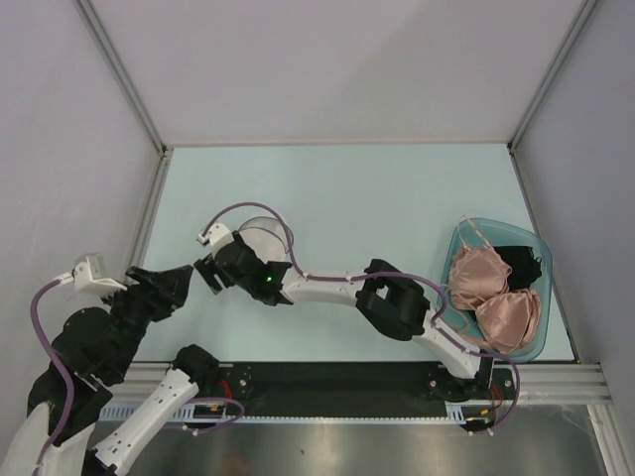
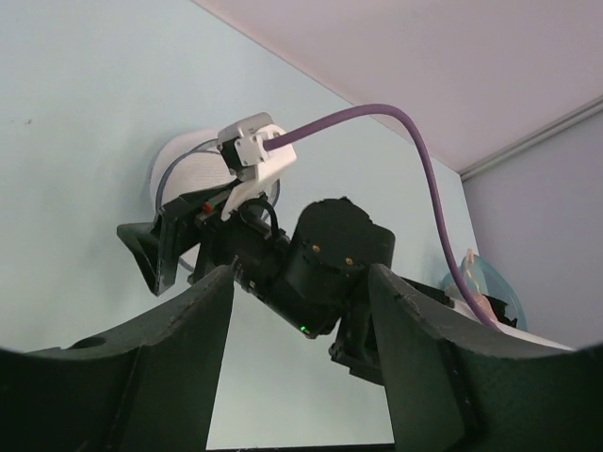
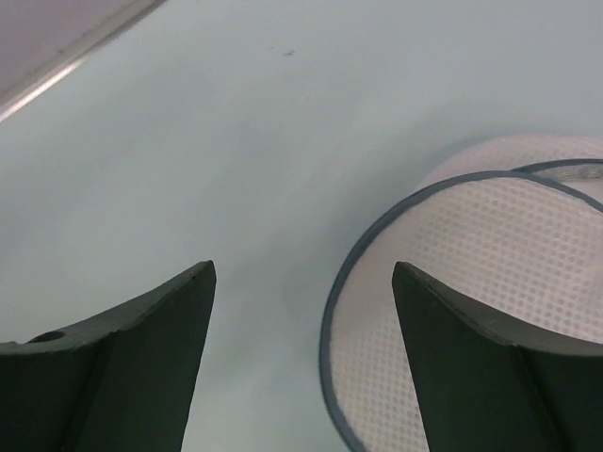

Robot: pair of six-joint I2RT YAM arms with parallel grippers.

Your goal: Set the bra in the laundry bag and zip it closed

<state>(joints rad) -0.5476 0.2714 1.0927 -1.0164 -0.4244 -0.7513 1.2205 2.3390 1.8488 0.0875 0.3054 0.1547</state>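
Note:
The laundry bag point(image 1: 260, 236) is a white mesh pod with a dark rim, lying left of the table's middle. In the right wrist view it point(image 3: 490, 254) lies open, mesh inside showing. My right gripper point(image 1: 208, 276) reaches across to its left edge, open and empty point(image 3: 301, 266), one finger point(image 3: 471, 358) over the mesh. The salmon-pink bra point(image 1: 493, 295) lies in the teal basin point(image 1: 458, 238) at the far right. My left gripper point(image 1: 185, 282) is open and empty, pointing at the right gripper close by point(image 2: 300, 273).
A black garment point(image 1: 523, 263) lies in the basin behind the bra. The right arm point(image 1: 397, 297) stretches low across the table's front. Grey walls enclose the table; a purple cable point(image 2: 377, 118) loops above the right wrist.

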